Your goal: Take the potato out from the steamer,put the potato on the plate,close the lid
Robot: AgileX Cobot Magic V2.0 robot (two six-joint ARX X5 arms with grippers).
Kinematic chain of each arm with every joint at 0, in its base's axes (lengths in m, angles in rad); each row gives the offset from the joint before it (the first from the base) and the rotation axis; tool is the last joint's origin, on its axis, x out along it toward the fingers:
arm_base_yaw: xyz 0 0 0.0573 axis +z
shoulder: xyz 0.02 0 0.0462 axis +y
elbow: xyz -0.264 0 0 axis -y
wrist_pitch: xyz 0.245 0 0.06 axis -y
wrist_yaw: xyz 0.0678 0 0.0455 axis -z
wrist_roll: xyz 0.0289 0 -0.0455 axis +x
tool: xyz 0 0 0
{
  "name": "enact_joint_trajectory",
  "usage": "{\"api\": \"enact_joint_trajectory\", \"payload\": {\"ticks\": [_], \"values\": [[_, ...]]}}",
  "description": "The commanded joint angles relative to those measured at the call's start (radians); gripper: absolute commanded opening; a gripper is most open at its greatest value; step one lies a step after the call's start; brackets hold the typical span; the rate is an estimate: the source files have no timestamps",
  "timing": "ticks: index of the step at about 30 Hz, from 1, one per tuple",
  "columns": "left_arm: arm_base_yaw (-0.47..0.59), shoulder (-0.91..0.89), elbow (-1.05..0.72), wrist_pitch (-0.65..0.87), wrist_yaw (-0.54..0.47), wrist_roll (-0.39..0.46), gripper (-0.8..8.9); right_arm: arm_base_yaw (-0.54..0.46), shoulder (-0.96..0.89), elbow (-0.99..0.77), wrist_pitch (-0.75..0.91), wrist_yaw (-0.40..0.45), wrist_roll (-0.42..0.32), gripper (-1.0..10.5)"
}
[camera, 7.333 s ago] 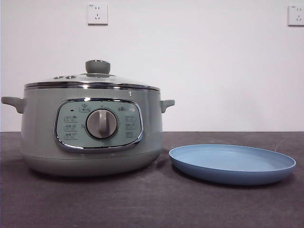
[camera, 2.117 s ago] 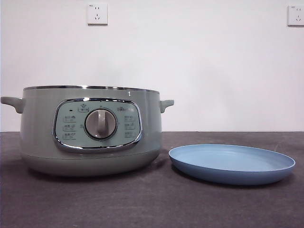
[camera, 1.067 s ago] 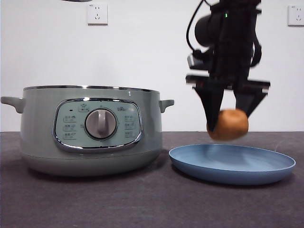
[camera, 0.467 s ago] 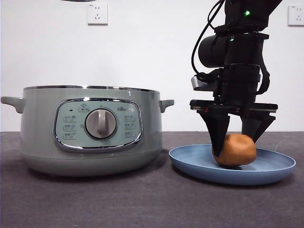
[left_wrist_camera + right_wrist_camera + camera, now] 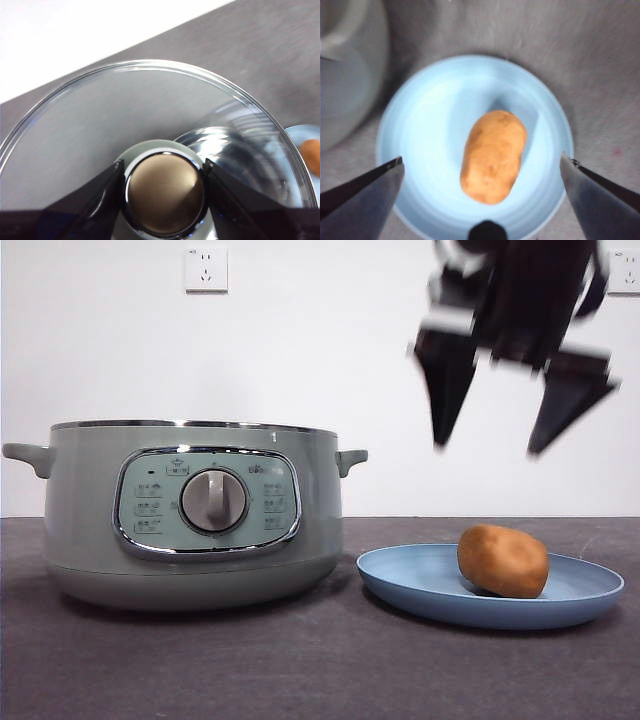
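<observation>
Potato (image 5: 503, 561) sits on plate (image 5: 590, 590); my right hand (image 5: 510, 405) hangs spread empty above. Left hand (image 5: 162, 187) clamps lid (image 5: 100, 115) knob; centre it over steamer (image 5: 80, 500), lower level.

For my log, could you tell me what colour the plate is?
Light blue; the plate shows best in the right wrist view.

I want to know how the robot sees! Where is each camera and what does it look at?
Front view: low at the table, facing the cooker, plate, potato and right pincer above.
Left wrist view: looks down on its left pincer clamping the lid knob.
Right wrist view: looks down between open jaws.
All three show the potato.
</observation>
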Motion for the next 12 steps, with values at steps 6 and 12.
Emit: {"api": "enact_joint_trajectory", "payload": {"ticks": [6, 12], "values": [[-0.005, -0.005, -0.042, 0.118, 0.106, 0.011, -0.08, 0.0, -0.272, -0.008, -0.023, 0.0, 0.009, 5.4], [-0.005, -0.005, -0.204, 0.227, 0.184, 0.001, -0.08, 0.0, -0.427, -0.008, -0.042, 0.003, 0.029, 5.3]]}}
